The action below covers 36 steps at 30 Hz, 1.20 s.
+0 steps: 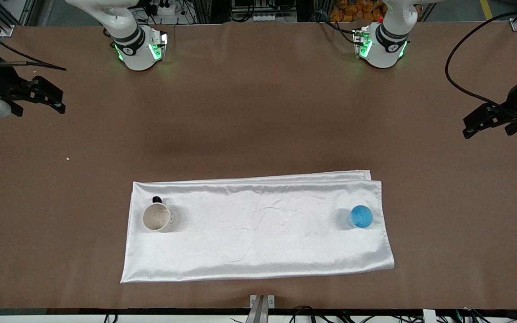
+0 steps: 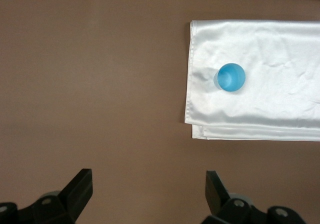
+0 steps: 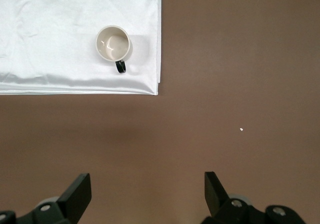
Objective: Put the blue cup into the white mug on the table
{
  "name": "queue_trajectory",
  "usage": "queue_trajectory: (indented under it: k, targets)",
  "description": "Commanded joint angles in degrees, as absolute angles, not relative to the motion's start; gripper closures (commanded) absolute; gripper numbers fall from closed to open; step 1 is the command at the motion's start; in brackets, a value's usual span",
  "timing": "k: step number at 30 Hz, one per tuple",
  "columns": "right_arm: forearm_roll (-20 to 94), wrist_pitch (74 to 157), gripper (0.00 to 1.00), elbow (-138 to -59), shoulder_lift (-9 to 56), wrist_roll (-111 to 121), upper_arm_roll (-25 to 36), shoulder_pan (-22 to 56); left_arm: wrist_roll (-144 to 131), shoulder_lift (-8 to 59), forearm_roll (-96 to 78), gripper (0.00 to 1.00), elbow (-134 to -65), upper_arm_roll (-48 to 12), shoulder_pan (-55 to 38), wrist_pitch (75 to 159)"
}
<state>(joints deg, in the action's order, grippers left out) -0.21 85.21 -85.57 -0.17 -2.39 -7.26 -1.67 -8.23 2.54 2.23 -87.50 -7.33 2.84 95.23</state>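
Note:
The blue cup [image 1: 360, 217] stands upright on a shiny white cloth [image 1: 258, 229], at the cloth's end toward the left arm; it also shows in the left wrist view [image 2: 231, 77]. The white mug [image 1: 158, 217] with a dark handle stands upright at the cloth's other end, toward the right arm, and shows in the right wrist view [image 3: 113, 43]. My left gripper [image 1: 476, 121] hangs open and empty over the bare brown table [image 1: 258, 112], well clear of the cup. My right gripper [image 1: 52, 96] hangs open and empty over the table's other end, well clear of the mug.
The folded white cloth covers the middle of the table on the side nearer the front camera. A small white crumb [image 1: 67, 158] lies on the brown surface toward the right arm's end. Both arm bases [image 1: 139, 49] stand along the table's edge farthest from the front camera.

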Motion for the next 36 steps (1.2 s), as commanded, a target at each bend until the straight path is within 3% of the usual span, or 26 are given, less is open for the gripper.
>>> queue_trajectory:
  k: [1, 19, 36]
  targets:
    - [0.7, 84.5, 0.00, -84.4, 0.4, -3.5, -6.8, -1.1, -6.9, 2.2, 0.8, 0.00, -87.5, -7.3, 3.0, 94.4]
    - [0.7, 84.5, 0.00, -84.6, 0.4, -3.5, -6.8, -1.1, -7.1, 5.6, 0.3, 0.00, -87.9, -7.4, 2.8, 95.2]
    - [0.7, 84.8, 0.00, -84.8, 1.1, -3.5, -6.8, -1.2, -8.3, 13.7, 0.3, 0.00, -88.5, -7.4, 1.8, 104.3]
